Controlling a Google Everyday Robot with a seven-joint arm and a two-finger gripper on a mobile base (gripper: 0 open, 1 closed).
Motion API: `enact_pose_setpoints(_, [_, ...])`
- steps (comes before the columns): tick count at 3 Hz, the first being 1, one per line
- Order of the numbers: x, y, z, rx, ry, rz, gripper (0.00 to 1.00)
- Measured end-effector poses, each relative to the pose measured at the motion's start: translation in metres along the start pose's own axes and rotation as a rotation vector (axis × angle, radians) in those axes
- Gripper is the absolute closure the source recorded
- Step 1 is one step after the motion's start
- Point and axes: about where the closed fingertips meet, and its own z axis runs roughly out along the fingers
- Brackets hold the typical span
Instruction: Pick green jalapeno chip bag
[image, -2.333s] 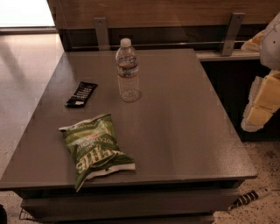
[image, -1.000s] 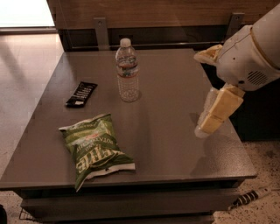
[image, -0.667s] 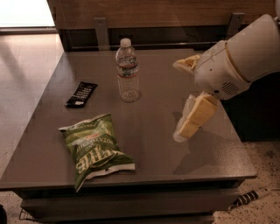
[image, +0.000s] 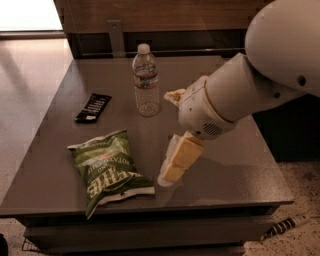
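Note:
The green jalapeno chip bag (image: 107, 167) lies flat on the front left of the grey table (image: 235, 170), its white lettering facing up. My gripper (image: 167, 138) hangs over the middle of the table, just right of the bag and apart from it. It is open: one yellowish finger (image: 179, 161) points down toward the table beside the bag's right edge, the other (image: 174, 95) sits higher, near the bottle. Nothing is held.
A clear water bottle (image: 146, 87) stands upright behind the bag, close to the upper finger. A small flat black packet (image: 93, 107) lies at the left. A wooden wall panel (image: 165, 15) runs along the back. A striped object (image: 287, 226) lies on the floor at lower right.
My arm has swung in from the right edge across the table to the left and forward. The gripper now sits next to the bag. The bag, bottle and packet have not moved.

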Motion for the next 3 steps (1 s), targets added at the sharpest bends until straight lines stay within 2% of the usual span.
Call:
enact_pose_setpoints(1, [0.0, 0.0, 0.0, 0.0, 0.0, 0.0, 0.0])
enact_pose_setpoints(2, [-0.004, -0.002, 0.017, -0.036, -0.011, -0.007, 0.0])
enact_pose_setpoints(3, [-0.012, 0.0, 0.046, -0.094, -0.036, -0.008, 0.0])
